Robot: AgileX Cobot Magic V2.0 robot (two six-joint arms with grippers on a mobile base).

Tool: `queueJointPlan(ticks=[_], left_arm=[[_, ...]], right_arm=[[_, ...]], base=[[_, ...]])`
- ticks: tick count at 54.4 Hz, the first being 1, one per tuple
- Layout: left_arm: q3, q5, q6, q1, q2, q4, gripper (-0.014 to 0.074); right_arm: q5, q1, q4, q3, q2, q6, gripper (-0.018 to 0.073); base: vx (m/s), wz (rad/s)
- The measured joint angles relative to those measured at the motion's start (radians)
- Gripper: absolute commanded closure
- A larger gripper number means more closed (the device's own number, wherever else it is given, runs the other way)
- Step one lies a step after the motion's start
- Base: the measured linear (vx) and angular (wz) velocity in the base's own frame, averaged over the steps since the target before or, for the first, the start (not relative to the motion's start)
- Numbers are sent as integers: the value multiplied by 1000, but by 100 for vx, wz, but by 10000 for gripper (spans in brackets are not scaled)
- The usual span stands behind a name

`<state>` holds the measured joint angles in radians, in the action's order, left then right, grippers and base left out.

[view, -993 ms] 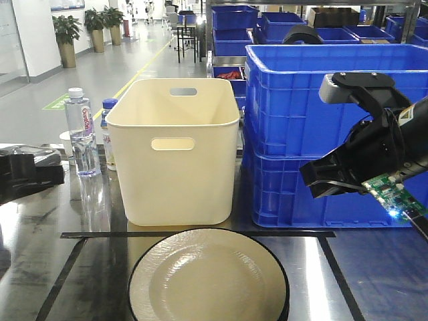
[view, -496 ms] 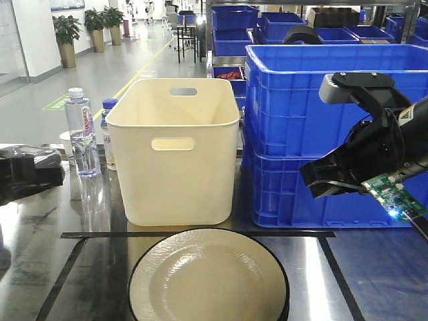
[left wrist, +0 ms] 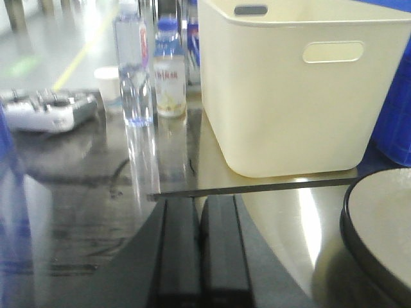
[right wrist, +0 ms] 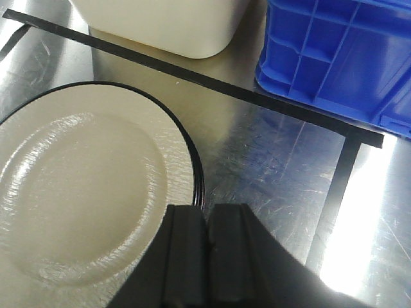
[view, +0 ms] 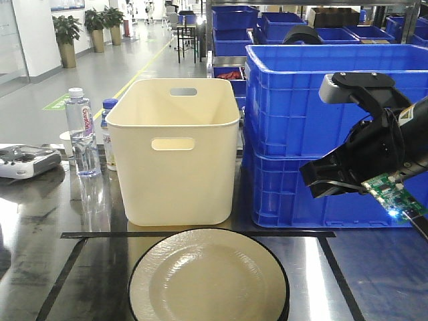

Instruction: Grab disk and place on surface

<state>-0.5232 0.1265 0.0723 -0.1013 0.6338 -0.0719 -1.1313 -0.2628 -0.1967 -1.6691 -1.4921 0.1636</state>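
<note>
The disk (view: 207, 281) is a cream plate with a black rim, lying flat on the dark glossy tabletop (view: 374, 267) inside the black tape lines (view: 200, 234). My right gripper (right wrist: 207, 215) is shut and empty, held high to the right of the disk. In the front view the right gripper (view: 319, 179) hangs in front of the blue crates. My left gripper (left wrist: 199, 204) is shut on nothing, high over the table's left part near the tape corner. From there the disk (left wrist: 385, 224) shows at the right edge. The left gripper is out of the front view.
A cream plastic bin (view: 175, 150) stands behind the disk. Stacked blue crates (view: 314, 100) are at the right. Two bottles (view: 80, 134) and a grey handheld controller (view: 27, 160) sit at the back left.
The left gripper has left the front view's left edge, uncovering the grey controller. The right arm and the disk have not moved.
</note>
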Motion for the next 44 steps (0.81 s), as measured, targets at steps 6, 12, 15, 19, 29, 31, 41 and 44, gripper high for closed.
queueJointPlan(ticks=[6, 12, 15, 19, 29, 31, 41, 44], left_arm=[[141, -118, 5, -2, -105, -41, 556], [249, -160, 8, -3, -168, -48, 556], [293, -162, 10, -3, -200, -49, 556], [349, -166, 11, -3, -246, -49, 556], [455, -167, 12, 26, -408, -49, 556], [477, -167, 21, 42, -454, -49, 556], [546, -105, 140, 97, -633, -33, 556], [548, -62, 159, 101, -641, -32, 556]], right_arm=[[0, 0, 0, 0, 0, 0, 571], [0, 0, 0, 0, 0, 0, 571], [0, 0, 0, 0, 0, 0, 571], [0, 0, 0, 0, 0, 0, 571], [0, 0, 0, 0, 0, 0, 571], [0, 0, 0, 0, 0, 0, 571], [1, 0, 1, 0, -1, 0, 571], [1, 0, -1, 0, 0, 0, 571]], base=[[0, 0], [0, 0], [0, 0], [0, 0], [0, 0], [0, 0], [0, 0], [0, 0]])
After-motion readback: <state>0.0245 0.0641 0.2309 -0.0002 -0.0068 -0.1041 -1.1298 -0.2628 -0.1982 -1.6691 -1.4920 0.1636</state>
